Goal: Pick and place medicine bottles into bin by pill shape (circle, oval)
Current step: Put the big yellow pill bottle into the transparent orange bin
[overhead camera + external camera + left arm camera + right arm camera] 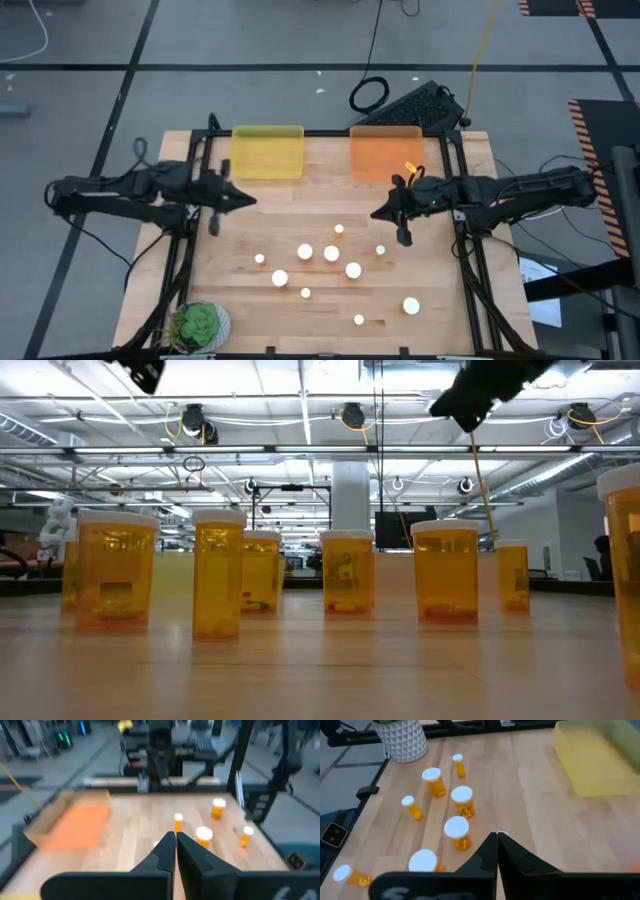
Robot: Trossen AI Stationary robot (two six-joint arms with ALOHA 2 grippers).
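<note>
Small amber-orange plastic medicine bottles (331, 254) with round white caps, scattered upright mid-table on the wooden tabletop (260, 310), are judged light, rigid and smooth-walled, best pinched across the body below the cap; left gripper (175, 839) and right gripper (497, 837) hover empty, fingers pressed together.

The 2 dark six-joint arms reach in from opposite sides, both held above the table. The left arm stretches level from the left edge toward the centre, its two-finger left gripper (243, 200) pointing right, over the table's left part toward the far side. Its 2 dark fingers (162, 854) are pressed together, empty. The right arm mirrors it from the right edge, its right gripper (380, 214) pointing left near the table's middle, fingers (510, 855) likewise closed and empty.
</note>
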